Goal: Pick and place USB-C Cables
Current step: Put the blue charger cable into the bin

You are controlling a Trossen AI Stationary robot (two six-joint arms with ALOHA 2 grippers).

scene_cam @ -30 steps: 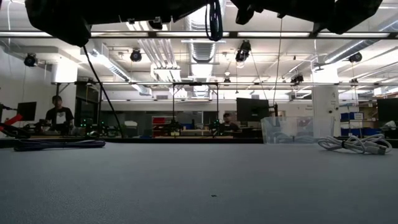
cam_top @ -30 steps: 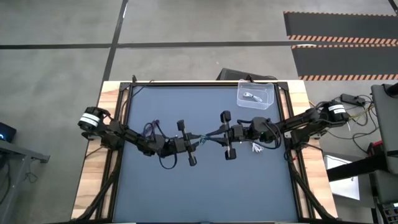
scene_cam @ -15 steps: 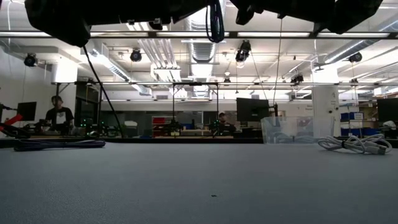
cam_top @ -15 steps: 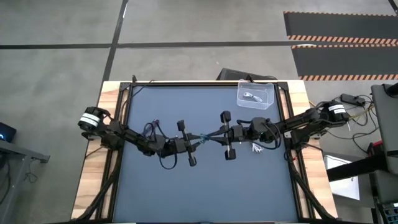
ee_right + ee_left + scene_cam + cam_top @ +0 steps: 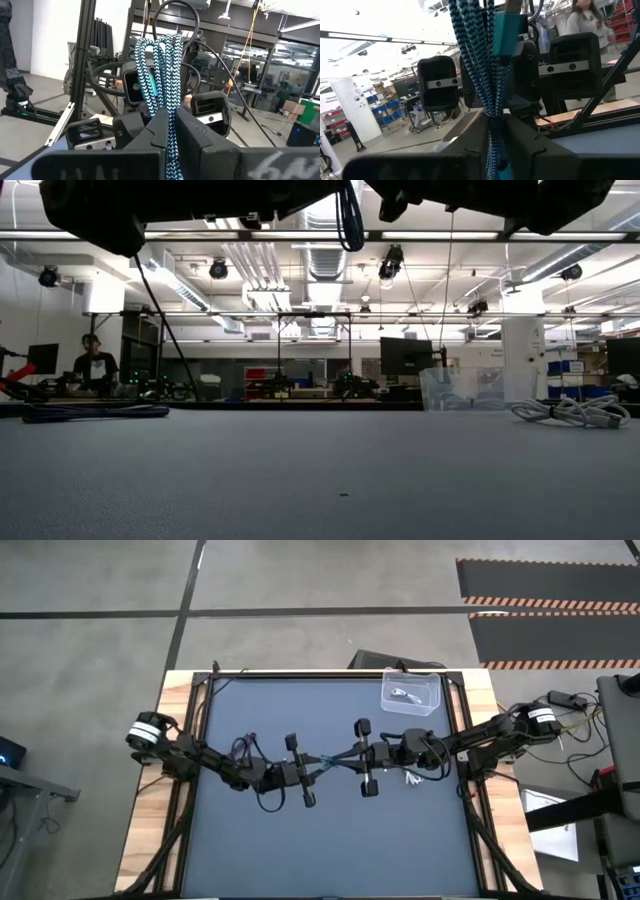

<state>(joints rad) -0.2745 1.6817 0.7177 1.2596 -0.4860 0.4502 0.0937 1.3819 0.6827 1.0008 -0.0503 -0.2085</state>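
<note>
Dark purple cable (image 5: 243, 747) lies near the table's left edge, beside the left arm. Left gripper (image 5: 312, 766) at mid-table, raised off the surface, fingers (image 5: 470, 145) pinched narrow on the teal braided cable (image 5: 325, 762). Right gripper (image 5: 347, 759) meets it head-on from the right, fingers (image 5: 192, 132) likewise clamped on the same cable; both hold it, bundle stretched between them. White cable (image 5: 413, 778) on the mat near the right edge, under the right arm; apart from both grippers. Clear plastic bin (image 5: 410, 693) at far right corner, second white cable (image 5: 403, 695) inside.
</note>
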